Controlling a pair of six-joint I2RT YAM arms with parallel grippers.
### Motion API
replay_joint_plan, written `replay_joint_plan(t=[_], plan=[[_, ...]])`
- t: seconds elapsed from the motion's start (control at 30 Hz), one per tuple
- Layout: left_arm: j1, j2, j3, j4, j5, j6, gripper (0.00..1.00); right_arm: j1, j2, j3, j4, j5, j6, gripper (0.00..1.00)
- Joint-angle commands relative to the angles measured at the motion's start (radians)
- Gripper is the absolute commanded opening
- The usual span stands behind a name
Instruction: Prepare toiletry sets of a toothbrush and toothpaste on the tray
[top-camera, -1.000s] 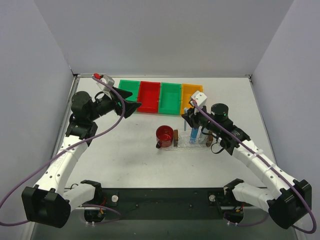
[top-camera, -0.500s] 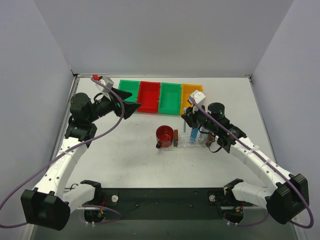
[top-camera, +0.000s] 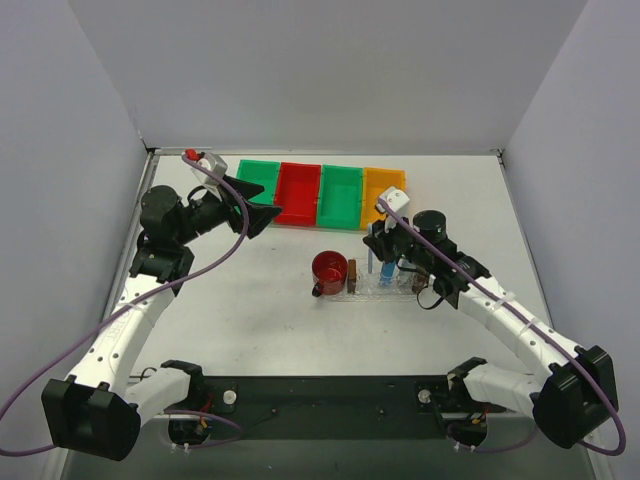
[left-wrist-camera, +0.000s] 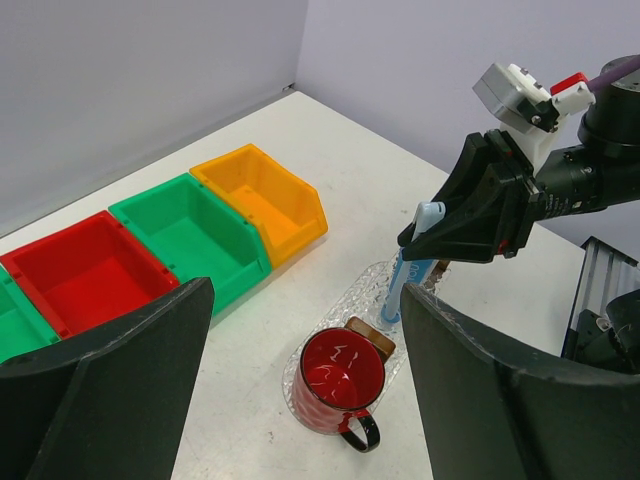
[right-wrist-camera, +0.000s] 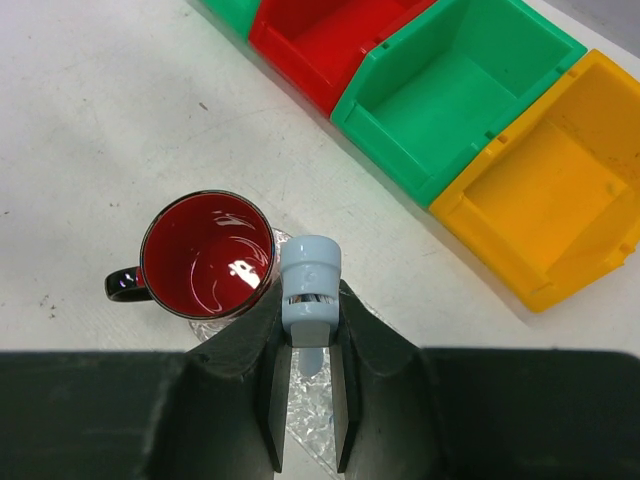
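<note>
My right gripper (top-camera: 381, 240) is shut on the toothbrush (right-wrist-camera: 311, 285), a slim pale-blue stick with a capped head, and holds it nearly upright. Its lower end (left-wrist-camera: 387, 316) hangs above the clear tray (top-camera: 372, 287) between the brown end blocks (left-wrist-camera: 366, 336). The gripper also shows in the right wrist view (right-wrist-camera: 310, 305). My left gripper (top-camera: 262, 215) is open and empty, raised over the table left of the tray, in front of the bins. In the left wrist view (left-wrist-camera: 305, 292) it looks down toward the tray. I cannot make out any toothpaste tube.
A red cup (top-camera: 329, 270) with a black handle stands on the left end of a clear bubbly mat (left-wrist-camera: 372, 288), against the tray's left block. Green (top-camera: 259, 176), red (top-camera: 298, 191), green (top-camera: 340, 195) and orange (top-camera: 382, 190) bins line the back.
My right gripper has lowered slightly with the toothbrush, its lower end staying above the tray. My left arm has barely moved.
</note>
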Motion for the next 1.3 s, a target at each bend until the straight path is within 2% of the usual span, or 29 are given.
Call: replay_joint_plan(t=[0.0,1.27], plan=[[0.006,-0.008,0.003,0.034,-0.004,0.005,0.86,0.006,-0.01,-0.012,0.065,0.0,0.02,0.0],[0.004,-0.017,-0.017,0.038,0.006,0.002,0.86,0.003,0.033,-0.127,0.228,-0.003,0.018,0.0]])
